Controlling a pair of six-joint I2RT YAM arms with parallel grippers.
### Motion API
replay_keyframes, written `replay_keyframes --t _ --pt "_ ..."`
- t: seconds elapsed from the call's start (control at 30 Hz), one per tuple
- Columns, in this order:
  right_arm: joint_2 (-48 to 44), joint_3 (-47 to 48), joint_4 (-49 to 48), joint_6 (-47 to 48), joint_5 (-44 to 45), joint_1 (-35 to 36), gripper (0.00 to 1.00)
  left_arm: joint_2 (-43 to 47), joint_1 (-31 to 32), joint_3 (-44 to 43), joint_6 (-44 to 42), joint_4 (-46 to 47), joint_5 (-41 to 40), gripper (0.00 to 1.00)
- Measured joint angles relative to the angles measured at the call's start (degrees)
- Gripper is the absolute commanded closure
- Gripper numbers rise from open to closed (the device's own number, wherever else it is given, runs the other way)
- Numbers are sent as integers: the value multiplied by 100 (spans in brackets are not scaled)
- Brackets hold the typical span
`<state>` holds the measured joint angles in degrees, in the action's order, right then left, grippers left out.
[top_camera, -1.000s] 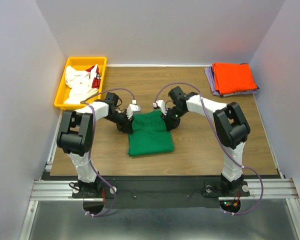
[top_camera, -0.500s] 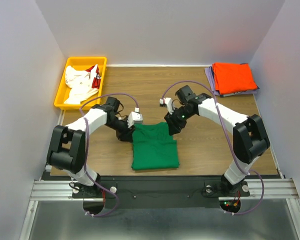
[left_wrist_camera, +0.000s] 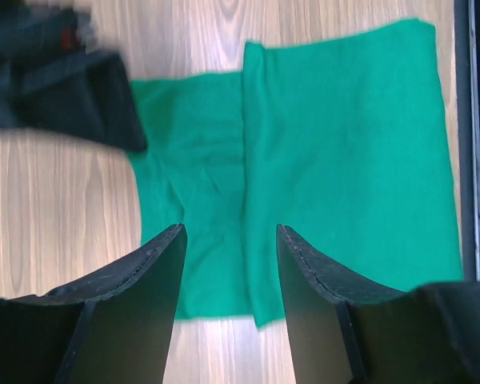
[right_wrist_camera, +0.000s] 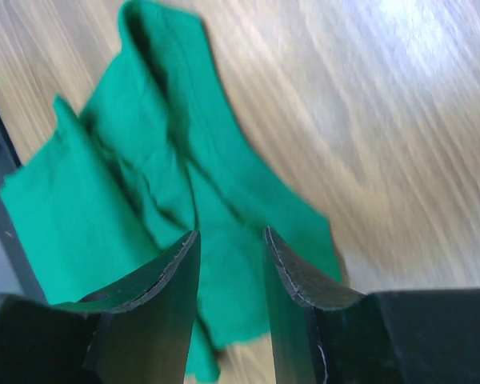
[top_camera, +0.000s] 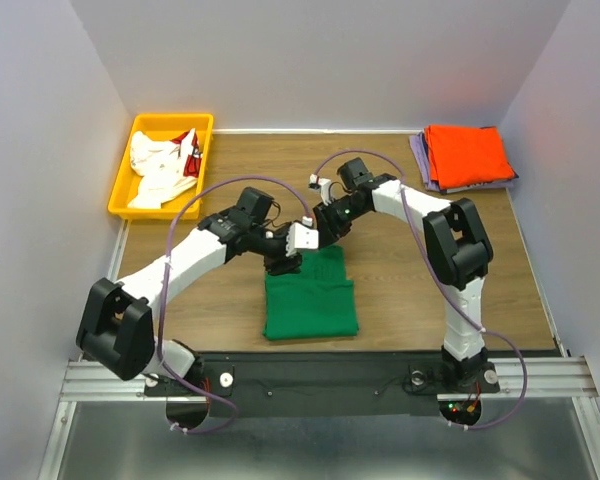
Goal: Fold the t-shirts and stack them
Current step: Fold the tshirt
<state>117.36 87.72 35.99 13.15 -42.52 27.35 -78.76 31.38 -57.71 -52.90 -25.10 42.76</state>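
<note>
Left claw point(left_wrist_camera: 228, 236) and right claw point(right_wrist_camera: 230, 240) both apart, empty, hovering over the green shirt point(top_camera: 310, 300), guessing it's flat on the surface point(top_camera: 400, 290) for another fold.

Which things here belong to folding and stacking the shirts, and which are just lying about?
Part of the job: green t-shirt, orange t-shirt, lavender t-shirt beneath it, white and red shirts.
Just lying about: yellow bin holding the white ones.

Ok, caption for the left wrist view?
Open left gripper hovering over the folded green t-shirt on the wooden table.
</note>
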Motion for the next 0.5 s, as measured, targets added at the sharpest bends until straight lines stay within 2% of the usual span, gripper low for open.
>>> replay_keyframes --t 0.1,0.23,0.5 --pt "372 149 -293 -313 -227 0 58 -205 304 9 166 334 -260 44" --pt "693 164 -693 -723 -409 4 57 -621 540 11 271 557 -498 54" --pt "802 380 -984 -1086 -614 4 57 -1093 682 225 310 754 -732 55"
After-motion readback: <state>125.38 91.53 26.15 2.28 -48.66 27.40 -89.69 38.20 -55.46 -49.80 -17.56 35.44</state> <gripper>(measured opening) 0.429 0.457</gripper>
